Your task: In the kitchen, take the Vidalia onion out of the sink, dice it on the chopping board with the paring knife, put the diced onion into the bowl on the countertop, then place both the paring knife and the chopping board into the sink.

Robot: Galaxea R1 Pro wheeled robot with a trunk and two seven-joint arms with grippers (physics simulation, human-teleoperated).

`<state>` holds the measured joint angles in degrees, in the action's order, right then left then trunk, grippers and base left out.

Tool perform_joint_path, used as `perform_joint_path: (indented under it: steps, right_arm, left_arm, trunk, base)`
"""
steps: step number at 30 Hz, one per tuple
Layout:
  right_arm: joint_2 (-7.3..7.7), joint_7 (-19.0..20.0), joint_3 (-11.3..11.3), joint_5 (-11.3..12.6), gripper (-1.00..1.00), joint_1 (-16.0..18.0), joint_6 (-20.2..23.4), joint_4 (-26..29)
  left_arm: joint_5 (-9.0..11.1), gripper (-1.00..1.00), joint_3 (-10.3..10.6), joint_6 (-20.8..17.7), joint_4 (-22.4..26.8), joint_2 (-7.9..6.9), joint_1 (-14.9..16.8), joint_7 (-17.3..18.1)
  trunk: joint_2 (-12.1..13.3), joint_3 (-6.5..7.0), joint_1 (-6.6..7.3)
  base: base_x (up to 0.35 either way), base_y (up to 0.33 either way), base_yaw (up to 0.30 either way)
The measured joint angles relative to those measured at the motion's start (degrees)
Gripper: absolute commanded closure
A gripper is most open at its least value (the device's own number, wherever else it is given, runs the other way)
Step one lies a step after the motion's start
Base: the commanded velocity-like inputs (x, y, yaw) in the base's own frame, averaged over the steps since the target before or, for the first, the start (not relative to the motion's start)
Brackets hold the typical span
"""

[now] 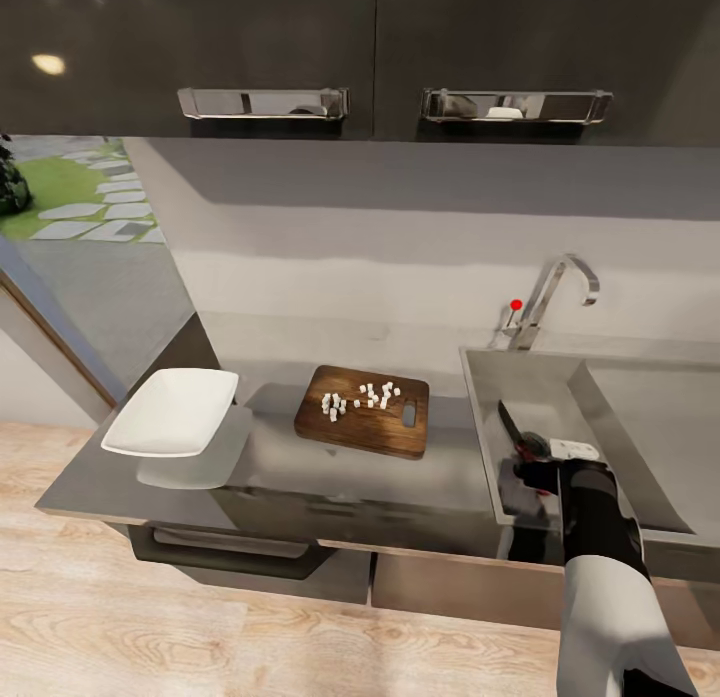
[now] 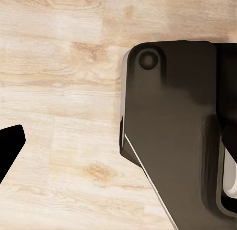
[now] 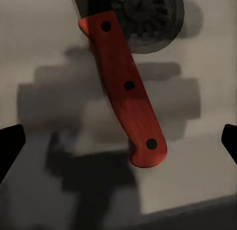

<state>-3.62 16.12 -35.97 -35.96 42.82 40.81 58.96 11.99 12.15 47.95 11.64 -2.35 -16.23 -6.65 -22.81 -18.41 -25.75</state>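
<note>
Red-handled paring knife (image 3: 123, 86) lay loose in the steel sink (image 1: 560, 397), blade over the drain (image 3: 148, 15). Right pincer (image 1: 545, 467) hovered above it, spread wide and empty. Diced onion (image 1: 362, 397) sat on the chopping board (image 1: 345, 432); the white bowl (image 1: 172, 412) stood beside it on the tabletop (image 1: 300, 477).

We see soft, even light in the head view; a lamp glare on the upper cabinet (image 1: 48, 64) at upper left; the countertop (image 1: 350, 477) mirrors dully; stepped shadows in the sink (image 3: 44, 91); renders slightly soft.
</note>
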Motion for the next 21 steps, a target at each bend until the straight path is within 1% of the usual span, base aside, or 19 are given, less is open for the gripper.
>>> perform_joint_path:
  steps: [2,4,7,9,11,12,13,15,16,18,21]
  right_arm:
    - [0.00,0.3,0.0,0.0,-1.00,0.0,-0.3,0.6]
    - [0.00,1.5,-0.1,0.0,-1.00,0.0,-1.4,3.0]
    - [-0.28,7.0,-0.2,-0.1,-1.00,0.0,-1.7,11.6]
    - [-0.56,12.8,-0.2,-0.3,-1.00,0.0,-0.5,18.1]
    - [-0.87,16.0,-0.3,-0.4,-1.00,-0.1,0.9,21.9]
    - [-1.42,18.0,-0.3,-0.4,-1.00,-0.5,1.6,24.6]
    - [-1.97,19.0,-0.3,-0.5,-1.00,-0.8,1.8,26.5]
    - [-3.44,20.3,-0.3,-0.5,-1.00,-1.6,2.1,29.5]
    - [-3.79,20.6,-0.3,-0.5,-1.00,-1.8,2.2,30.1]
    - [-4.20,20.9,-0.3,-0.5,-1.00,-2.0,2.2,30.9]
    - [-4.35,21.1,-0.3,-0.5,-1.00,-2.1,2.2,31.2]
  left_arm:
    - [0.0,-1.00,0.0,0.0,0.0,0.01,0.0,0.0]
    - [0.0,-1.00,0.0,0.0,0.0,0.01,0.0,0.0]
    - [0.0,-1.00,0.0,0.0,0.0,0.01,0.0,0.0]
    - [0.0,-1.00,0.0,0.0,0.0,0.01,0.0,0.0]
    - [0.0,-1.00,0.0,0.0,0.0,0.01,0.0,0.0]
    - [0.0,-1.00,0.0,0.0,0.0,0.01,0.0,0.0]
    - [0.0,-1.00,0.0,0.0,0.0,0.01,0.0,0.0]
    - [0.0,-1.00,0.0,0.0,0.0,0.01,0.0,0.0]
    - [0.0,-1.00,0.0,0.0,0.0,0.01,0.0,0.0]
    - [0.0,-1.00,0.0,0.0,0.0,0.01,0.0,0.0]
    - [0.0,-1.00,0.0,0.0,0.0,0.01,0.0,0.0]
  trunk:
    - [0.0,0.00,0.00]
    - [0.0,0.00,0.00]
    - [0.0,0.00,0.00]
    - [0.0,0.00,0.01]
    - [0.0,0.00,0.00]
    - [0.0,0.00,0.01]
    - [0.0,0.00,0.00]
    - [0.0,0.00,0.00]
    - [0.0,0.00,0.00]
    - [0.0,0.00,0.00]
    - [0.0,0.00,0.00]
  base:
    - [0.000,0.000,0.000]
    - [0.000,0.000,0.000]
    - [0.000,0.000,0.000]
    - [0.000,0.000,0.000]
    - [0.000,0.000,0.000]
    - [0.000,0.000,0.000]
    - [0.000,0.000,0.000]
    - [0.000,0.090,0.000]
    - [0.000,0.215,0.000]
    - [0.000,0.258,0.000]
    - [0.000,0.292,0.000]
